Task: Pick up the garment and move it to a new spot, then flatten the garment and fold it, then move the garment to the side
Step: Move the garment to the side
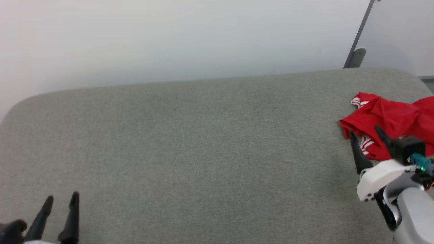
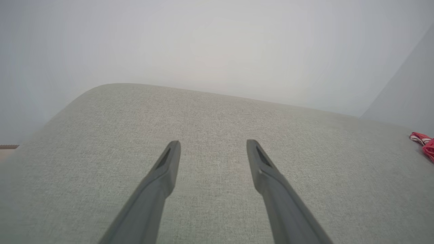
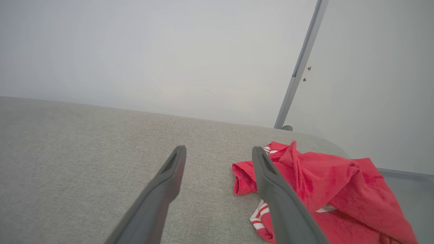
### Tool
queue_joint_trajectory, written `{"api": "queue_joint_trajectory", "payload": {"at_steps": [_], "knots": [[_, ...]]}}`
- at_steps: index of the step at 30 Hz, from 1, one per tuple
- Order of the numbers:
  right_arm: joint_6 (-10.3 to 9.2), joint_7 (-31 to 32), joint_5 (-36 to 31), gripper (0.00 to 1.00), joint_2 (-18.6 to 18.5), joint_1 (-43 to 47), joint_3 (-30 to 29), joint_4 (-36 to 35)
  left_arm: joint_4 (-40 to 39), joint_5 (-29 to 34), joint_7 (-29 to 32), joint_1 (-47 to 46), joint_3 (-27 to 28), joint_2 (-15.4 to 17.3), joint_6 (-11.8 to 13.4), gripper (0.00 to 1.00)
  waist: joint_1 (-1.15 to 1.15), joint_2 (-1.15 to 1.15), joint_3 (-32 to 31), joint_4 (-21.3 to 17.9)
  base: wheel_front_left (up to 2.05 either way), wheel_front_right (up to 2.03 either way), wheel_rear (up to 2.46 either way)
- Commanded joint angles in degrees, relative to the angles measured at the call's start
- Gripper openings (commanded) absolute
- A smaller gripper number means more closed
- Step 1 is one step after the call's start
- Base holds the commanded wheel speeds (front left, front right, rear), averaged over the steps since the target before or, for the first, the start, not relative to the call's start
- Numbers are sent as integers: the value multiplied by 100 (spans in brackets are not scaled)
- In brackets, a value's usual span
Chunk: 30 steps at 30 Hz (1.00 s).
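Red cloth bunches at the right edge of the head view. The garment [image 1: 396, 117] lies crumpled on the grey woven surface [image 1: 203, 142], close to that surface's rounded far right corner, and its body runs out of the frame on the right. White-and-red striped trim shows at its upper left tip and again along its lower left edge.

The right gripper [image 1: 365, 130] sits at the lower right of the head view, its two dark fingers spread wide and pointing up the frame. The finger on the frame's left stands over grey fabric just beside the garment's left edge; the other crosses in front of the red cloth. In the right wrist view the same wide spread shows. The garment's folded left edge appears in the gap close to the right-hand finger, and the rest of the heap lies behind and to the right of that finger. Whether either finger touches the cloth I cannot tell.

The left gripper [image 1: 62, 196] is at the lower left corner of the head view, well apart from the garment, its fingers parted over grey fabric. In the left wrist view a small bit of red shows at the far right edge.

Behind the surface rises a pale wall [image 1: 169, 34], with a grey post [image 1: 360, 32] slanting at the upper right.
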Motion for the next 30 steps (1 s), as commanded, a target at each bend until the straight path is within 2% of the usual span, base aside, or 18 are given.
{"api": "queue_joint_trajectory", "payload": {"at_steps": [1,15,30], "knots": [[-12,-26,-78,100,24,113,-33,-87,-38,49,-17,94,67,10,10,100,0,0,-81,-52,0,0,0],[-12,-31,-467,100,517,1143,-514,-1218,-154,533,-8,602,840,-436,-321,100,0,0,-198,-40,0,0,0],[-12,-32,-599,100,682,1534,-516,-1496,13,869,-9,747,1355,-878,-734,100,0,0,-266,-4,0,0,0]]}}
